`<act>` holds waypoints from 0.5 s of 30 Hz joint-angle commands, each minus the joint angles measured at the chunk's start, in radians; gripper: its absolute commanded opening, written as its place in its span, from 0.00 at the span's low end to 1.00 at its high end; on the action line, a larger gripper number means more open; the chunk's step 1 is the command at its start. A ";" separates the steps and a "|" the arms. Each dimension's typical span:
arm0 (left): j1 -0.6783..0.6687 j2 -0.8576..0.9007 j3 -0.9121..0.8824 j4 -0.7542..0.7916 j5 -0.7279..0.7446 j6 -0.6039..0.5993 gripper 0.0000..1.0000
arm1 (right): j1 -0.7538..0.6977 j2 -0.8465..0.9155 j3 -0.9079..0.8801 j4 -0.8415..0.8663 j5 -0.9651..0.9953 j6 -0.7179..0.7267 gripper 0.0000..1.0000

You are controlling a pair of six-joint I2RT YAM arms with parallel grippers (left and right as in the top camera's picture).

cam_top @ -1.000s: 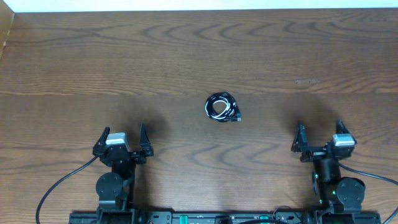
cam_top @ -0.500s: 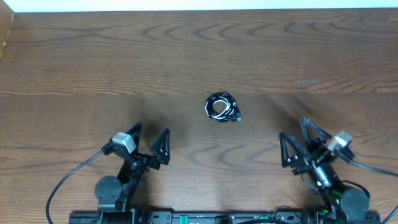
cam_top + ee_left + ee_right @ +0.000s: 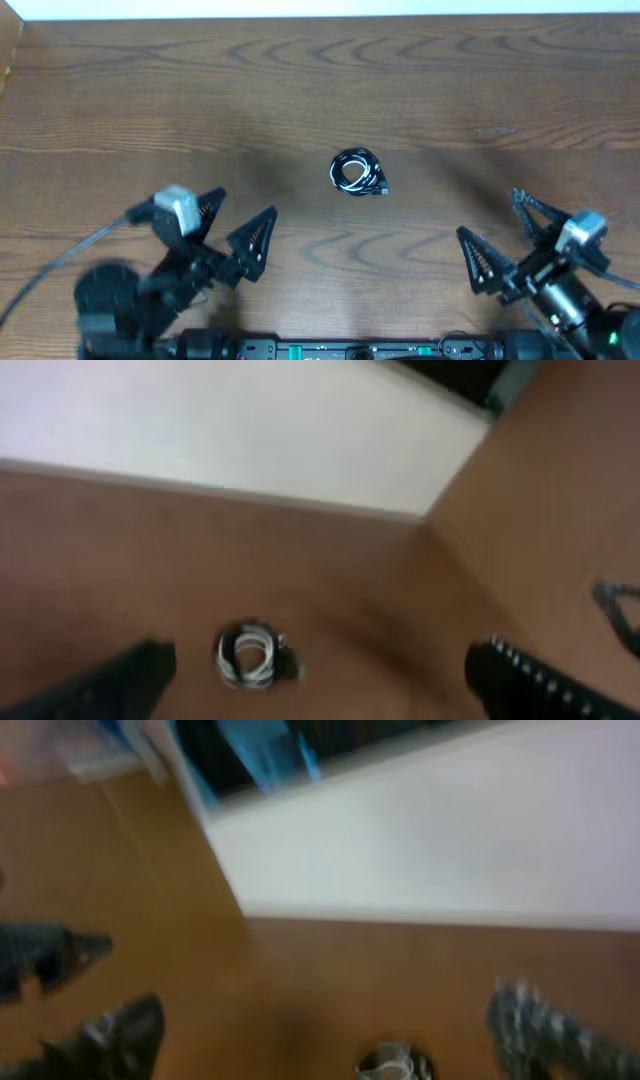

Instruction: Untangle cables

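**Desk:** Where are the cables lying right now?

**Me:** I'm seeing the cables (image 3: 357,173) bunched into one small tight coil. It's sitting near the middle of the bench (image 3: 320,80). Black loops are wrapping around a few white strands, and a small dark plug (image 3: 381,190) is poking out at the coil's lower right.

**Desk:** And the pincers?

**Me:** The left pincer (image 3: 247,201) is hovering toward the front edge, left of the coil and well apart from it. Its jaws are spread wide and aren't pinching anything. The right pincer (image 3: 488,212) is hanging on the opposite side, also spread wide and empty, and also well apart from the coil. Nothing is touching the cables.

**Desk:** Are the wrist cameras giving you anything?

**Me:** Both are coming through blurred. On the left wrist view I'm making out the coil low in the frame, lying between the two dark fingers (image 3: 130,678) and nearer the left one. On the right wrist view it's just peeking over the bottom edge, again between the fingers. A pale wall (image 3: 450,840) is showing beyond the bench's far edge.
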 commanded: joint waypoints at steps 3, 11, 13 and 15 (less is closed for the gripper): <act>-0.003 0.434 0.354 -0.449 0.028 0.256 0.98 | -0.003 0.362 0.246 -0.228 -0.068 -0.187 0.99; -0.002 0.828 0.424 -0.554 0.033 0.092 0.98 | -0.003 0.792 0.358 -0.338 -0.451 -0.207 0.99; -0.002 0.900 0.424 -0.554 0.033 0.065 0.98 | -0.001 0.880 0.358 -0.328 -0.452 -0.207 0.99; -0.003 0.975 0.424 -0.558 0.033 0.065 0.98 | 0.008 0.975 0.357 -0.328 -0.421 -0.207 0.97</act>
